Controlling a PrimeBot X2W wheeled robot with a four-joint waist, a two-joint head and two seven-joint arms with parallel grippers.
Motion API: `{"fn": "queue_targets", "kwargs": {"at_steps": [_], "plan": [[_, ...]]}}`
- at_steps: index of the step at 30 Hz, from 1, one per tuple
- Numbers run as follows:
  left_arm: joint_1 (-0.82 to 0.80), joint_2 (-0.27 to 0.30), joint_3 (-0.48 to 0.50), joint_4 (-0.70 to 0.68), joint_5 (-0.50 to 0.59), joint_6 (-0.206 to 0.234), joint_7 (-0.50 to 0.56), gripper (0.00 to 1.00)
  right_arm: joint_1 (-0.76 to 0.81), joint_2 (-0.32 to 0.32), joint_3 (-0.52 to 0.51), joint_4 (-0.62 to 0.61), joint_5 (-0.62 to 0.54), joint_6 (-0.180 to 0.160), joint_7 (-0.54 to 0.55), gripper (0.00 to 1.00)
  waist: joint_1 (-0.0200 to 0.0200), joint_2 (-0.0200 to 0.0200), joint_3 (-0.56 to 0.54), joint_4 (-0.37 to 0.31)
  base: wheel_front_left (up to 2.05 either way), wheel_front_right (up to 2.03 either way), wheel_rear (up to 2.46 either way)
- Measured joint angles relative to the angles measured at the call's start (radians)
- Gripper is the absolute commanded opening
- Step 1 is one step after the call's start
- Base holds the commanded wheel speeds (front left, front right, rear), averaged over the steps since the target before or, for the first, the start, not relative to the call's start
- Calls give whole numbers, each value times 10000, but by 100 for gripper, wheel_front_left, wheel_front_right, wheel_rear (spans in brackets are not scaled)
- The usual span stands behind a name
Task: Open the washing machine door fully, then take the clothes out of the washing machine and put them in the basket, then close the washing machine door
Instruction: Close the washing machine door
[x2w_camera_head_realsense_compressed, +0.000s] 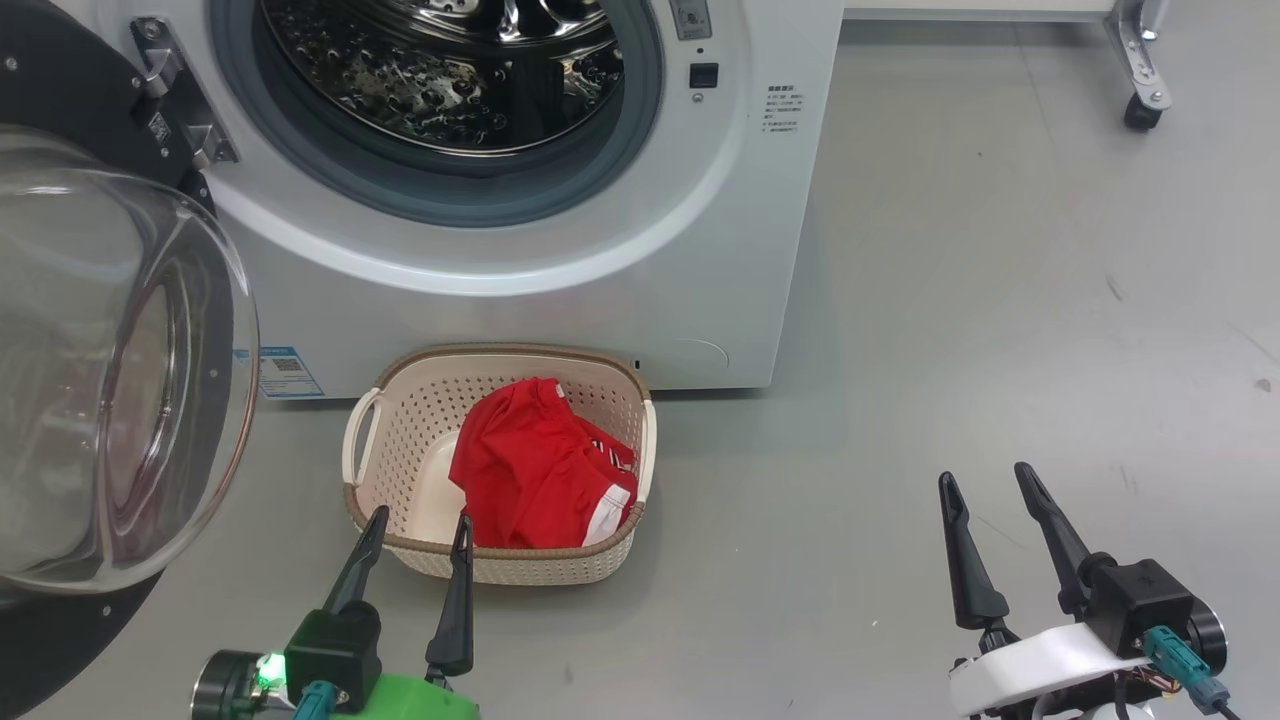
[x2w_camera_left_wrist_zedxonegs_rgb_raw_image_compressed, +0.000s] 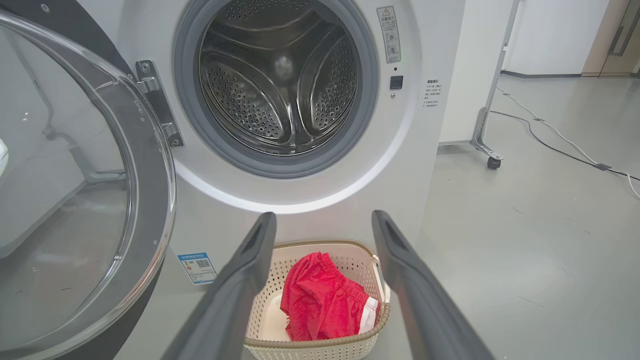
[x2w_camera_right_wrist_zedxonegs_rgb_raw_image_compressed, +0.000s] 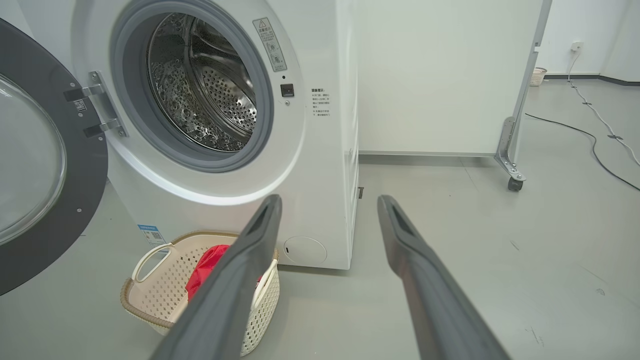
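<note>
A grey floor (x2w_camera_head_realsense_compressed: 1000, 300) spreads out before a white washer (x2w_camera_head_realsense_compressed: 600, 300). The caster (x2w_camera_head_realsense_compressed: 1140, 108) of a wheeled stand is off to the washer's right. The door (x2w_camera_head_realsense_compressed: 110, 350) hangs swung wide on its hinge (x2w_camera_head_realsense_compressed: 180, 95) at the washer's left, its clear glass bowl bulging toward the robot. The drum (x2w_camera_head_realsense_compressed: 450, 80) stands exposed, its perforated steel walls and paddles in plain sight.

The basket (x2w_camera_head_realsense_compressed: 500, 362) sits on the floor just in front of the washer, below the round opening and beside a small blue label (x2w_camera_head_realsense_compressed: 285, 372). The clothes (x2w_camera_head_realsense_compressed: 530, 470) lie inside it, bunched toward its right side, with white trim at the lower right and the cream bottom bare on the left.

The left end effector (x2w_camera_head_realsense_compressed: 421, 515) hangs low at the basket's near rim with its two dark fingers apart and nothing between them. Whether the tips touch the rim cannot be told. The right end effector (x2w_camera_head_realsense_compressed: 984, 473) is well to the right of the basket over bare floor, its fingers likewise spread and empty.
</note>
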Motion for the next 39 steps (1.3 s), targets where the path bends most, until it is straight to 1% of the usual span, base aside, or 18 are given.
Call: {"fn": "queue_targets", "kwargs": {"at_steps": [7,17,29,39], "plan": [[-4,0,-35,0,-61,29,-44,100,62,-35,-46,-136,-19,-4,0,100,0,0,35,512,0,0,0],[-20,0,13,-19,-77,31,-102,100,129,-50,-123,-265,-52,0,0,100,0,0,115,1599,0,0,0],[-23,0,86,-88,-397,79,-224,100,156,-69,-138,-412,-207,10,0,100,0,0,229,2959,0,0,0],[-21,0,282,-73,-518,81,-311,100,155,-111,-56,-407,-297,23,0,100,0,0,308,3872,0,0,0]]}}
